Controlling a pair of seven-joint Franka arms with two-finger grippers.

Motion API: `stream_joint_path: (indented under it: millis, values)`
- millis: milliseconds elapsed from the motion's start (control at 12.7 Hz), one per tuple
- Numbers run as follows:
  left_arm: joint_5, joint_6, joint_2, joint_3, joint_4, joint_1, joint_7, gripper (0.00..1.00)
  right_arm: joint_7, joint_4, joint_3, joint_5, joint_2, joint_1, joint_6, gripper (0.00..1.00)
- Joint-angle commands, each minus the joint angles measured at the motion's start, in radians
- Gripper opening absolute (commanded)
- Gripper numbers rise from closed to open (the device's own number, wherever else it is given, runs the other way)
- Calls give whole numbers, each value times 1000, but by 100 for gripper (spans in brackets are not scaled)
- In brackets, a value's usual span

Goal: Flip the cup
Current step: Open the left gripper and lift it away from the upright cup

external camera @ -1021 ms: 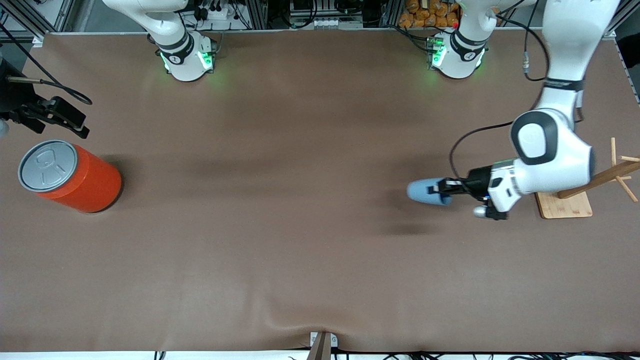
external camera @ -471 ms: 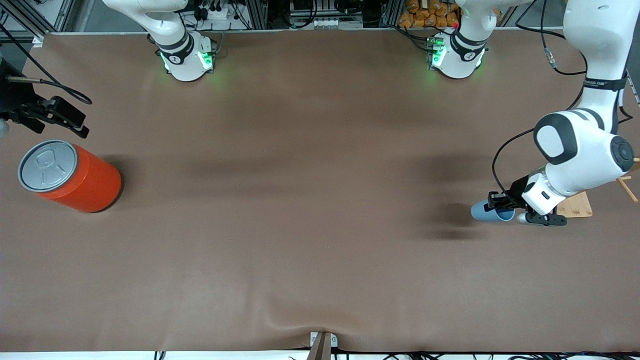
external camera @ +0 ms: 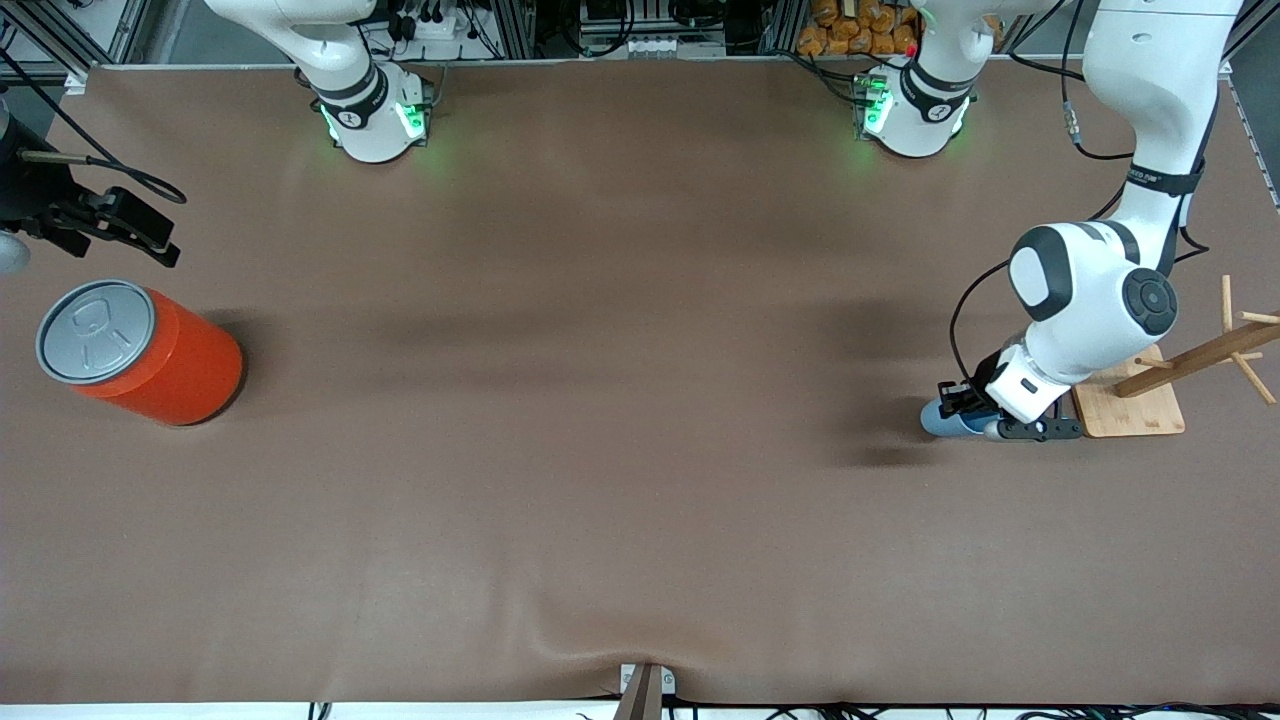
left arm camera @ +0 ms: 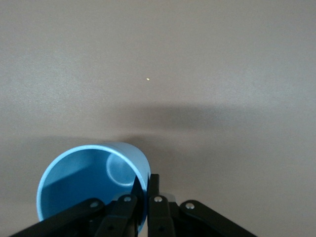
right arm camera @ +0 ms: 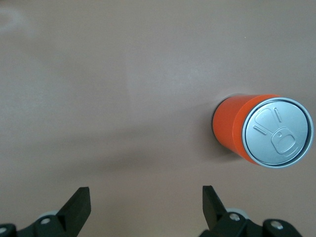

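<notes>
The small light-blue cup is in my left gripper, low over the table beside the wooden stand's base. In the left wrist view the cup shows its open mouth and inner bottom. My left gripper is shut on the cup's wall, one finger inside and one outside. I cannot tell whether the cup touches the table. My right gripper waits at the right arm's end of the table, near the orange can. It is open and empty in the right wrist view.
A big orange can with a grey lid stands at the right arm's end of the table and shows in the right wrist view. A wooden peg stand on a board sits at the left arm's end, close to the left gripper.
My left gripper carried the cup toward the left arm's end of the table, then slightly back. The cup turned from lying sideways to mouth toward the wrist. The right arm barely moved.
</notes>
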Motion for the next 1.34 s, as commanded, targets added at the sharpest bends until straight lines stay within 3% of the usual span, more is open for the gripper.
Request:
stream_joint_path:
  millis: [0,157,785,1257]
  values:
    - [28,7,-7,2,-3,4,-28,100,-9,33,-4,-17,15,8,-24,100]
    - [28,-53,-16,3,27,10,-28,100,-9,33,-5,-13,15,4,-27,100]
    - [145,-631,-116,20,380,82,-28,100,-9,33,-4,-8,15,4,-57,100]
    - [218,-792,-317,9,402,84,-126,100,-7,34,-4,-3,14,4,-59,100]
